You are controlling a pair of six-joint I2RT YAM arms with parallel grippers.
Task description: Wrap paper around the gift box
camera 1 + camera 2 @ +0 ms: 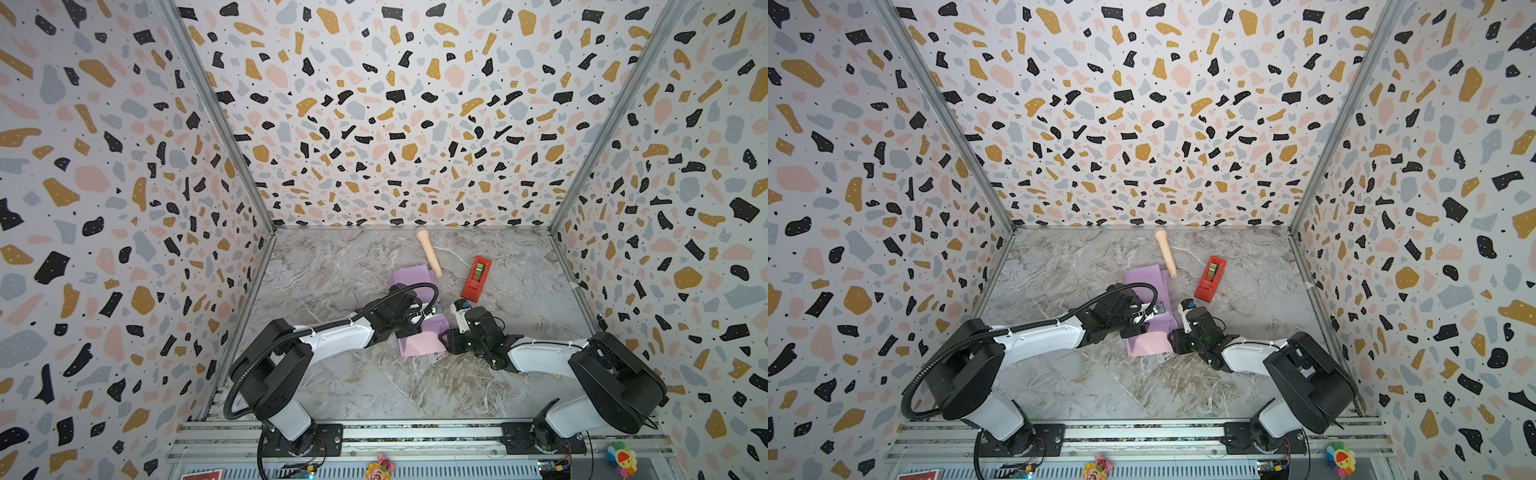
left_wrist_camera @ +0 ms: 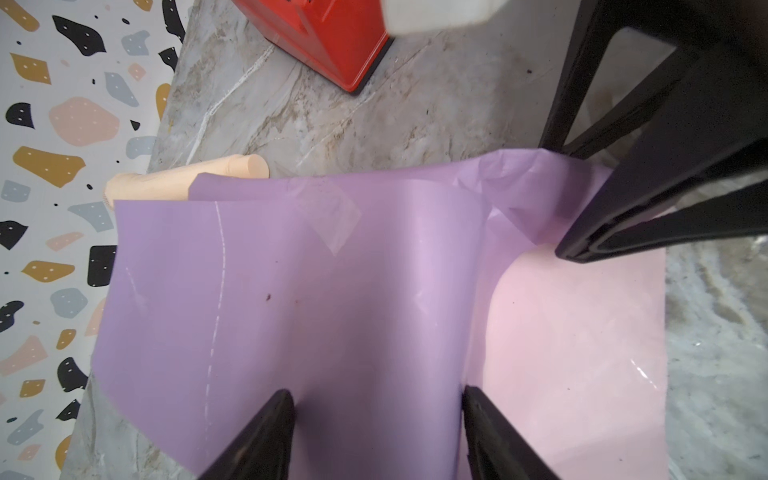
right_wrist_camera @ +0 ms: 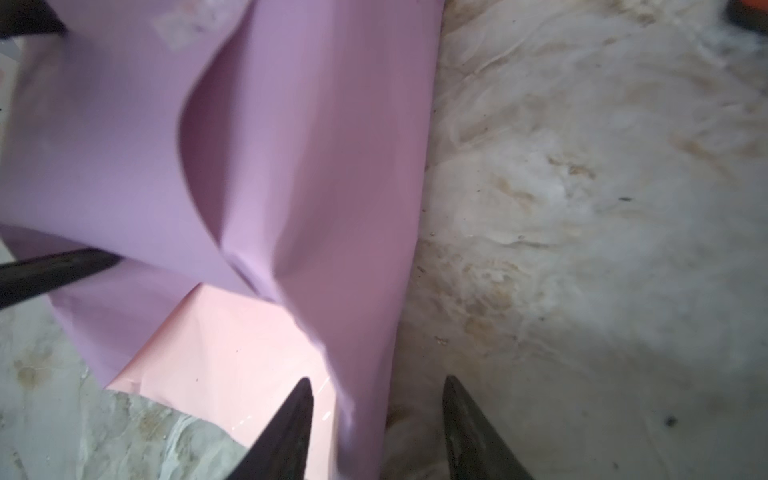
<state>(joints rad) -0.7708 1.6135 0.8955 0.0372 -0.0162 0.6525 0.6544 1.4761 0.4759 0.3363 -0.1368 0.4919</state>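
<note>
Fingers (image 2: pixel 266 440) of the left gripper (image 2: pixel 376 399) stood apart over the middle of the tabletop (image 1: pixel 332 382), straddling a raised hump in the paper (image 2: pixel 332 291). Whether they pressed its sides I could not tell.

The sheet lay lilac side up across that hump. In both top views its pale pink face showed at the end nearer the arms. The gift box was nowhere to be seen, and my guess was that it sat under the hump. A beige toy microphone (image 1: pixel 429 253) lay with its handle end at the sheet's far edge.

The right gripper (image 3: pixel 376 384) hung at the paper's right-hand edge, jaws apart and clamped on nothing. One finger was over the pink face and the other over bare tabletop. A red tape dispenser (image 1: pixel 476 278) stood farther right, clear of the sheet.

The paper looked thin, light and glossy, so it would likely slide, crease easily and spring back when let go. I judged a flat pinch on the free edge near a corner to be the safest hold. The box, being stiff, could probably take a squeeze across its sides through the sheet.
</note>
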